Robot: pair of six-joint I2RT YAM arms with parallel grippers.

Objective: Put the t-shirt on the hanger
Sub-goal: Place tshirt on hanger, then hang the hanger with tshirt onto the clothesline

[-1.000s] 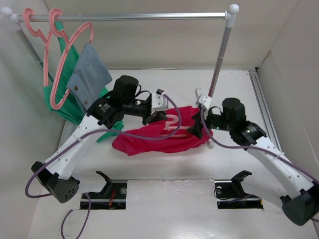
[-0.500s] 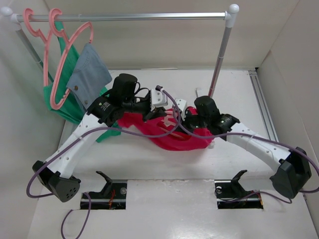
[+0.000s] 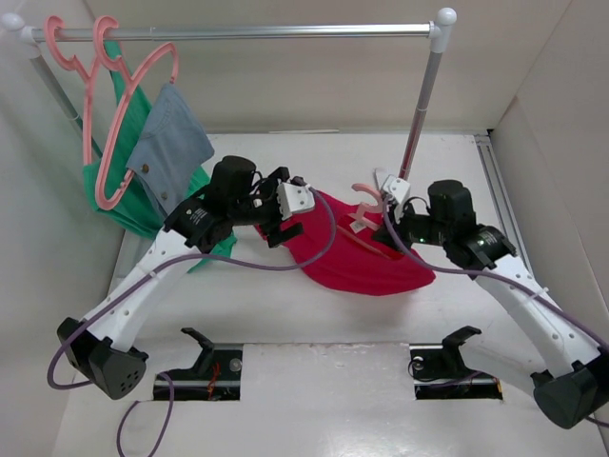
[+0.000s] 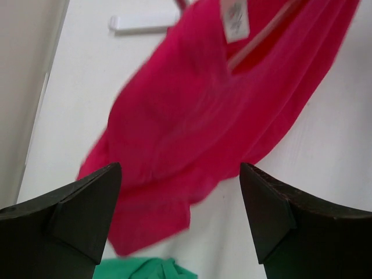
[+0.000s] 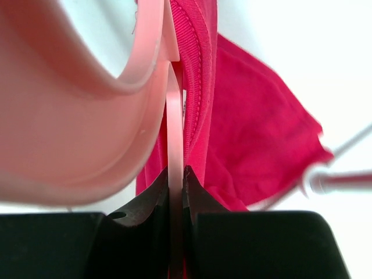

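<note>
The crimson t-shirt (image 3: 366,257) hangs bunched from the pink hanger (image 3: 365,196), whose hook sticks up above the cloth. My right gripper (image 3: 383,217) is shut on the hanger's shoulder, beside the neck (image 5: 175,145), with the t-shirt (image 5: 261,133) draped just behind it. My left gripper (image 3: 285,217) stands open at the shirt's left edge, apart from it. In the left wrist view the t-shirt (image 4: 186,122) hangs ahead of the open left gripper (image 4: 180,212), and a strip of the hanger (image 4: 261,38) shows inside the collar.
A clothes rail (image 3: 247,32) spans the back, its right post (image 3: 419,109) just behind the right gripper. Pink hangers at its left end carry a green garment (image 3: 114,190) and a grey-blue cloth (image 3: 169,143). Two black docks (image 3: 205,350) (image 3: 455,345) sit at the near edge.
The right gripper shut on the hanger, then carried it and the shirt rightward. The left gripper opened and let go of the shirt.
</note>
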